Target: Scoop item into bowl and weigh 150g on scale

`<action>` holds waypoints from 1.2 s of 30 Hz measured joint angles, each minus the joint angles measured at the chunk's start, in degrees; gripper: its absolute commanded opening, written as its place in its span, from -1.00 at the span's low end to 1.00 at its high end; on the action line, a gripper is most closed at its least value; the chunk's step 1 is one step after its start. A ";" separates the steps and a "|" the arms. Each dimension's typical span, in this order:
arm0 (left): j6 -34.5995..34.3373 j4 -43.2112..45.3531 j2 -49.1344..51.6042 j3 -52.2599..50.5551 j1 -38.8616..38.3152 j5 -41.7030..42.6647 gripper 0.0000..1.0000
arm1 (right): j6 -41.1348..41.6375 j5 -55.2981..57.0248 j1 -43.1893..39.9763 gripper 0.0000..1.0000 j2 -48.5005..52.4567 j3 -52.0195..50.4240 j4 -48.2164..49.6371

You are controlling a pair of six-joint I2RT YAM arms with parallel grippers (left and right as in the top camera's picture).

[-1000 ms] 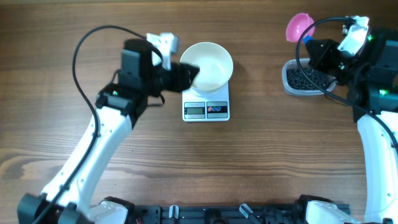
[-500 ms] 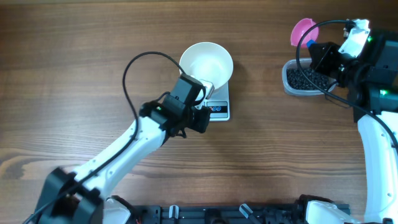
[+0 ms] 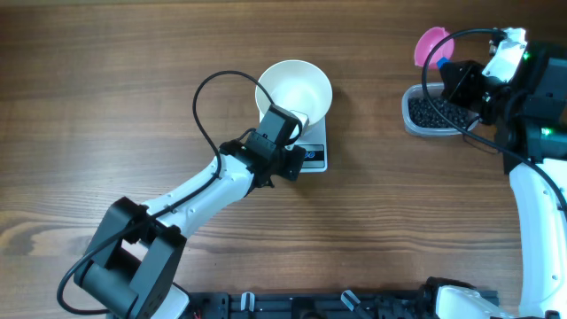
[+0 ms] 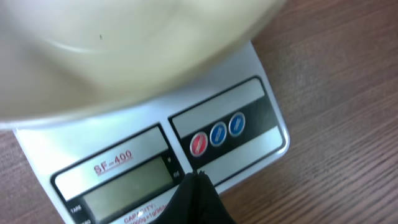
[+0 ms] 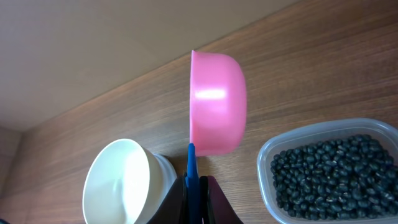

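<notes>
Brings left gripper (image 3: 297,159) from bowl (image 3: 294,91) down to scale's (image 3: 316,158) button edge, pinched closed, empty. Leaves bowl atop scale. Holds right gripper (image 5: 196,193) clamped on scoop (image 5: 214,102), well right of scale, near beans (image 3: 431,111).

Only readable bit is on the scale (image 4: 267,124): red "SF-400" printed just above the display (image 4: 118,190), in the left wrist view. Right below the display there's a line of tiny print that looks like "CAPACITY…", but it's blurry and partly cut off. The buttons (image 4: 217,134) right of the display carry marks too small to read.
</notes>
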 measured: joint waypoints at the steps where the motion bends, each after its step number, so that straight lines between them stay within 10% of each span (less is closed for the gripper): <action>1: 0.00 0.39 0.04 0.00 0.00 -0.04 -0.92 | 0.00 0.20 0.00 -0.91 0.00 0.00 0.00; 36: 0.02 8.35 6.99 -0.04 0.00 -0.33 -0.92 | -0.02 1.86 0.00 -0.91 0.00 0.00 -1.05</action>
